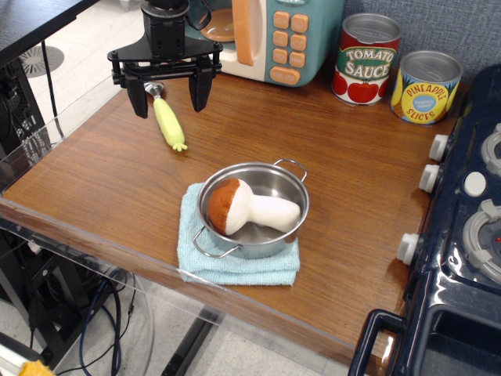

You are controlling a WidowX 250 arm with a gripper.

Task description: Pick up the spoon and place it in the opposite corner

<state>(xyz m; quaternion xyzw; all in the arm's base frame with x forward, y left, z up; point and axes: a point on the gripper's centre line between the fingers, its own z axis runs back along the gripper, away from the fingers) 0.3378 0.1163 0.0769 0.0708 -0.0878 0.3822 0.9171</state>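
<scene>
One light, stiff spoon [168, 119] is seen lying on the table [102, 184] under the tool [171, 99], which is spread wide and empty. Its chunky plastic handle is judged the best hold.

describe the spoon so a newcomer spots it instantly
Start at the toy microwave on the brown wood tabletop's far-left side; the black pincer hangs open just in front. Between its fingers lies the toy spoon: chunky pale yellow-green handle, small shiny metal bowl, the only loose utensil.
</scene>
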